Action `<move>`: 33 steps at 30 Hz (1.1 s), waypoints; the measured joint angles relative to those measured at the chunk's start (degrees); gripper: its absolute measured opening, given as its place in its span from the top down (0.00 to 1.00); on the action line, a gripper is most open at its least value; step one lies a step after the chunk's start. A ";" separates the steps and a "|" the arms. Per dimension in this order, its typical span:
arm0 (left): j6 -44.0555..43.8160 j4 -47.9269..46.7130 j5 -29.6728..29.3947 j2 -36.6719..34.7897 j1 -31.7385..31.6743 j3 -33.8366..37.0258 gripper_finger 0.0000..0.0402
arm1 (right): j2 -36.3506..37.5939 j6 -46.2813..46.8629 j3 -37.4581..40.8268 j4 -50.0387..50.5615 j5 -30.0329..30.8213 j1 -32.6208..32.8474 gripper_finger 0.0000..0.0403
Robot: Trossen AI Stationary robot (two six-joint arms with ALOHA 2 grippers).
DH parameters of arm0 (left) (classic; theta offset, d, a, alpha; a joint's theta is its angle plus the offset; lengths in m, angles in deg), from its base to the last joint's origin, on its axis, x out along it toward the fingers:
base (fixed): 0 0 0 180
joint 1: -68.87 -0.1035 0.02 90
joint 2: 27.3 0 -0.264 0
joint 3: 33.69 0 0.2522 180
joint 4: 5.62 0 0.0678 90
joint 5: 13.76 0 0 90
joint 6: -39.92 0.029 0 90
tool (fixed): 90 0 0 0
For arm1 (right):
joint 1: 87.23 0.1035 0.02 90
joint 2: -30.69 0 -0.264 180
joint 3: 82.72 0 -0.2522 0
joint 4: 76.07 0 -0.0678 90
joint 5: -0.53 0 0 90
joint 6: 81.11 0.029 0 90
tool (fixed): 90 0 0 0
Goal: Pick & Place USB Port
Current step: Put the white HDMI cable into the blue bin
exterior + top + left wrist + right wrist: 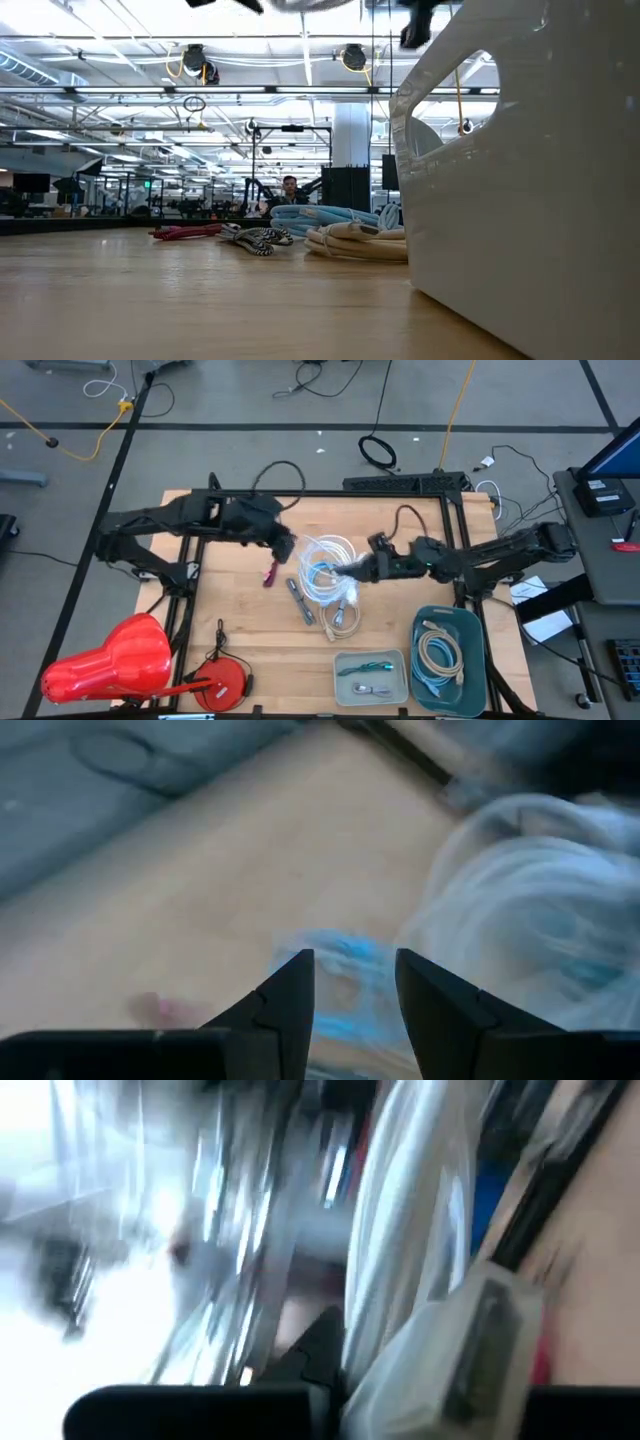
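Note:
Coiled USB cables lie in a pile at the table's middle: a blue one [322,575], a beige one [343,618], a dark braided one [300,600] and a red one [270,572]. My left gripper [287,547] hovers open by the pile's left side; in its wrist view the open fingers [355,990] stand above the blue cable [345,955], touching nothing. My right gripper [353,568] comes in from the right and is shut on the white cable [410,1230]. In the low view the other cables [330,235] rest flat on the wood. My right gripper holds the white cable's bundled strands [390,1310], pinched between its fingers, close to a pale plug housing [480,1345]. It comes at the pile from the table's right side. The blur hides how far back the strands reach. The low view shows white cable [310,5] raised off the table.
A teal bin [478,622] holding coiled cables stands at the near right. A grey tray sits beside it, looming white in the low view [520,180]. A red object [110,660] and a red round thing [225,682] lie at the near left.

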 joint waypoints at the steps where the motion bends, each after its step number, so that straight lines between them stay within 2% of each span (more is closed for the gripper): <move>1: 0.36 -2.48 -4.94 -1.22 -0.13 0.49 0.64 | 1.75 0.14 0.31 1.57 -2.95 1.35 0.92; 2: 0.64 -3.97 -6.02 -2.07 -0.44 0.69 0.64 | 3.17 -0.13 0.26 2.10 -4.35 2.78 0.92; 4: 1.58 1.95 -8.29 -2.50 0.14 0.03 0.64 | 5.84 -1.43 0.09 6.28 -5.43 4.76 0.92; 7: 4.08 0.51 -3.95 -2.81 1.62 0.39 0.64 | 8.02 -3.12 0.08 11.85 5.16 4.77 0.92; 9: 4.08 2.40 -6.06 -2.27 1.63 0.61 0.64 | 8.44 -3.21 0.38 16.28 7.69 5.16 0.92; 11: 4.02 2.88 -7.86 -2.67 1.10 0.24 0.64 | 8.63 -3.25 0.41 17.64 6.21 6.15 0.92; 14: 3.80 1.66 -6.83 -2.92 0.87 0.23 0.64 | 9.64 -2.68 -0.02 20.91 4.65 7.81 0.92; 16: 4.17 1.74 -6.89 -2.40 0.48 0.35 0.64 | 9.66 -0.58 -0.11 26.96 4.52 8.88 0.92; 20: 4.24 0.94 -6.83 -2.76 -0.04 0.26 0.64 | 10.62 8.73 0.39 44.91 -0.60 14.11 0.92; 24: 4.13 -1.13 -6.83 -2.36 -0.23 0.35 0.64 | 13.45 20.28 0.08 57.69 -2.64 21.51 0.92; 26: 4.15 -1.76 -6.68 -2.35 -0.12 0.40 0.64 | 14.67 24.20 -0.21 60.76 -2.22 24.90 0.92; 30: 4.11 -1.78 -6.52 -2.58 -0.14 0.31 0.64 | 17.19 25.09 -5.77 60.78 4.25 29.41 0.92; 33: 4.07 -1.85 -6.54 -2.44 -0.11 0.33 0.64 | 17.49 22.22 -10.29 62.63 10.61 32.10 0.92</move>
